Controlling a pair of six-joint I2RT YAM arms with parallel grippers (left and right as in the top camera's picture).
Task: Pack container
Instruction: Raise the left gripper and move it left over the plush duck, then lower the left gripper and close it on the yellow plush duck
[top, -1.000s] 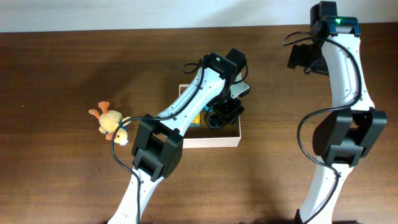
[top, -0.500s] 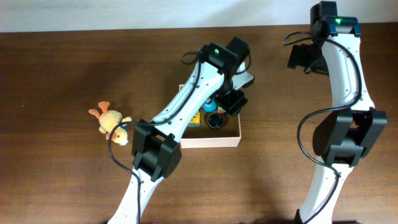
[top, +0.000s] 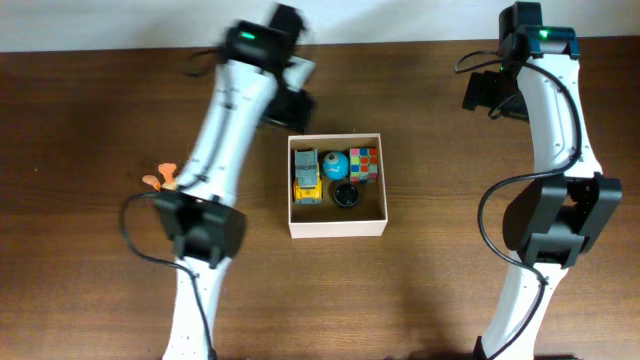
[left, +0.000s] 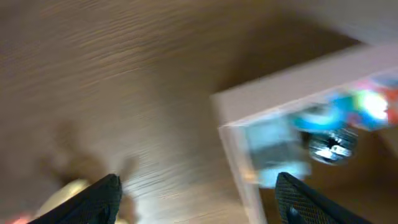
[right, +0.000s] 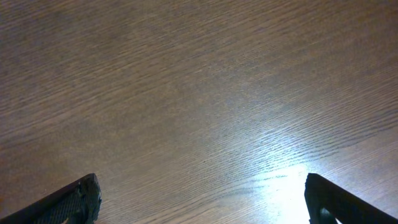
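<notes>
The container, a square white-walled box with a tan inside, sits mid-table. It holds a yellow and grey toy truck, a blue ball, a multicoloured cube and a black round toy. My left gripper is blurred, just behind the box's back left corner. In the left wrist view it is open and empty over the table beside the box corner. My right gripper is open and empty over bare table at the back right, as the right wrist view shows.
An orange plush toy lies left of the box, mostly hidden behind the left arm. It shows as a pale blur in the left wrist view. The table's back edge runs just behind both grippers.
My left gripper has lifted out of the box and swung back and to the left, uncovering the toys inside. The right arm has not moved.
</notes>
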